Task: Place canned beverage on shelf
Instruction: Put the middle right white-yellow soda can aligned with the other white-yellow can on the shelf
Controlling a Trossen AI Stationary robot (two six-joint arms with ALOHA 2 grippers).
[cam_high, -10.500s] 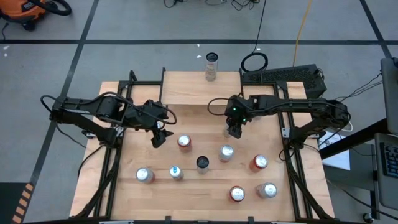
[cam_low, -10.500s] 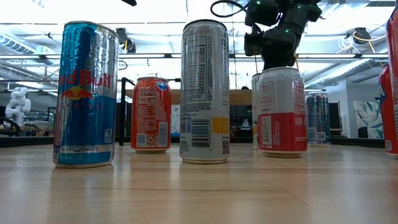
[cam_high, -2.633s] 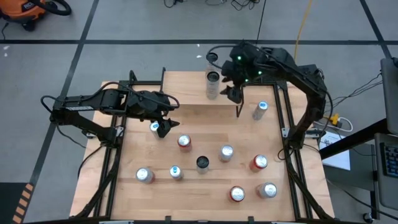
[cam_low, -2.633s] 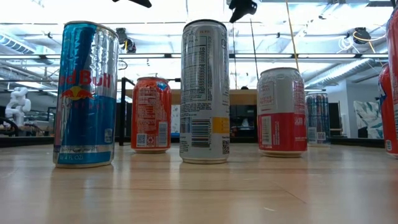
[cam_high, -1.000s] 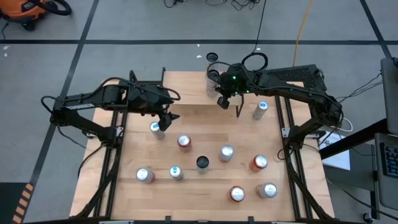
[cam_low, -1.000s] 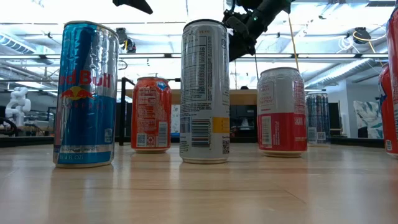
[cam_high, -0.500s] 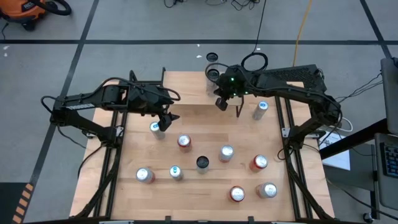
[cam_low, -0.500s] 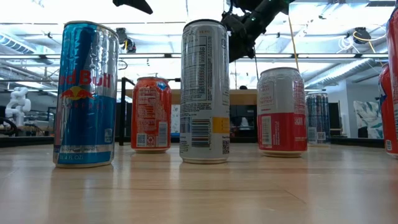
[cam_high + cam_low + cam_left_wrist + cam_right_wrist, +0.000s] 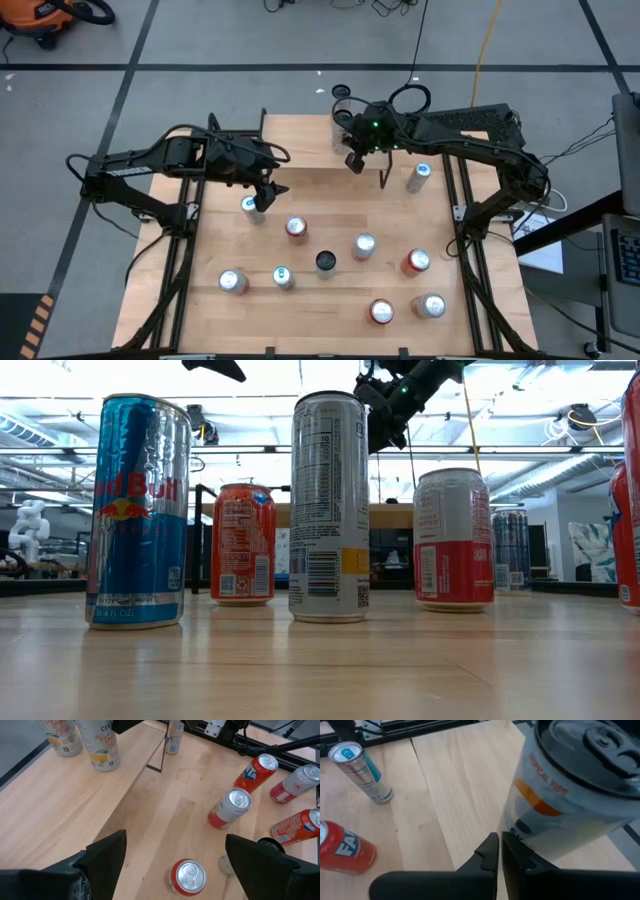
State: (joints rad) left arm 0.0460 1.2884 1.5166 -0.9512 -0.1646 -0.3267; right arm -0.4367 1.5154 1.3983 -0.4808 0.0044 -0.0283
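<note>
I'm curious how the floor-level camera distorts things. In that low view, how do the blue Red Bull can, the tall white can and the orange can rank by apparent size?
1. Tall white can, tallest.
2. Blue Red Bull can, nearly as tall and looking wider.
3. Orange can, clearly smallest, though it stands farther back, so its true size is unsure.

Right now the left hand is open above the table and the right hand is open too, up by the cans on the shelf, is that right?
Not quite. The right hand is shut, fingers together in the right wrist view, beside a can on the shelf. The left hand is open, as you said.

My shelf [image 9: 300, 140], a light wood top on thin black legs, stands at the table's far edge. Two tall pale cans [image 9: 102, 745] stand upright on it.
</note>
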